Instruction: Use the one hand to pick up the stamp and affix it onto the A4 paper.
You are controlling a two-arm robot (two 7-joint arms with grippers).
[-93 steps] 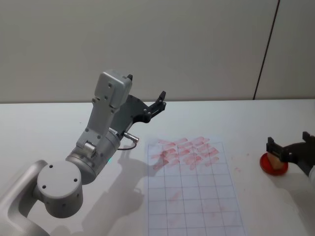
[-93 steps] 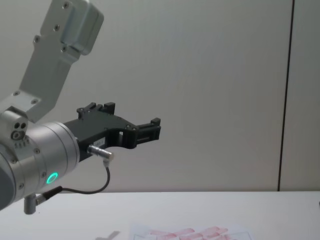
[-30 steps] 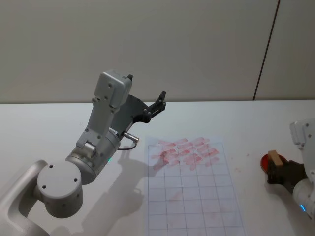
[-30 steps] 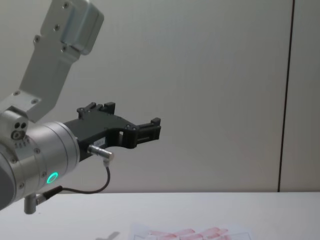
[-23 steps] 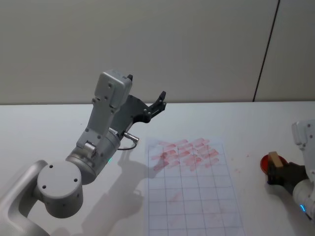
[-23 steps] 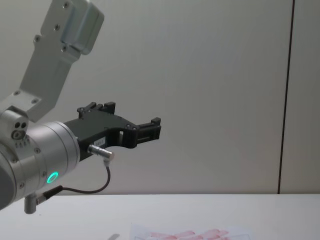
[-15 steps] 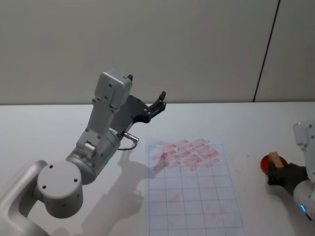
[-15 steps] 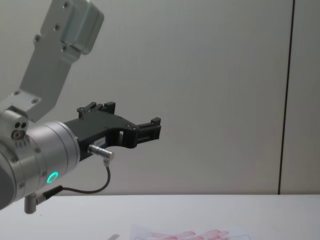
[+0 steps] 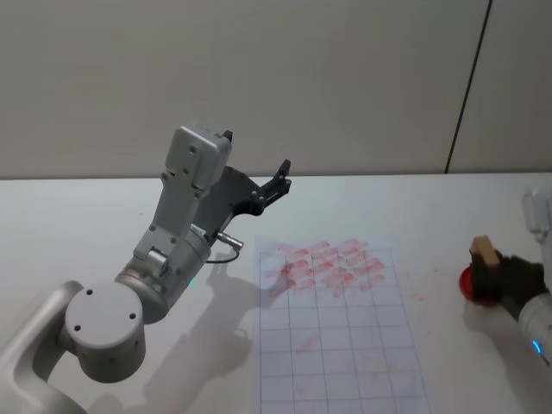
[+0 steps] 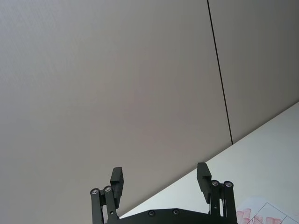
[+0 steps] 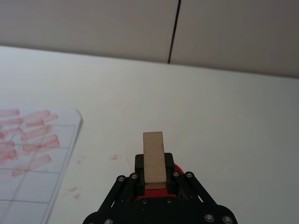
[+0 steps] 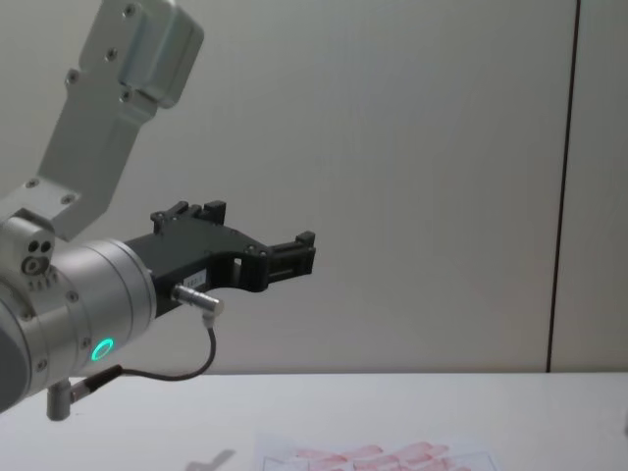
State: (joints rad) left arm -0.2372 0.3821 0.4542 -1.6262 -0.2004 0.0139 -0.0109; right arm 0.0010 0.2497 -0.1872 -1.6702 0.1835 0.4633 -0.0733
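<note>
Out at the right edge of the white table (image 9: 95, 216), clamped on the small light-brown boxy wooden stamp (image 9: 486, 252): the black short-fingered right gripper (image 9: 488, 274), jaws narrowed to the block's width and gripping its lower part, top end standing proud. Lifting off the round red ink pad (image 9: 473, 286), probably for carrying the stamp to the paper. From the right wrist, stamp (image 11: 154, 151) square and upright, centred in the right gripper (image 11: 154, 173), likely for bringing the face down flat and printing evenly.

Well apart toward the left, lying flat mid-table: the thin white A4 sheet (image 9: 341, 345) ruled in a grid, pink-red prints crowding its far rows, near cells blank and offering room for another mark.

Parked high over the table's left side, fingers spread wide and grasping nothing: the black left gripper (image 10: 159, 173) on its silver arm, clear of the sheet and out of the working path.
</note>
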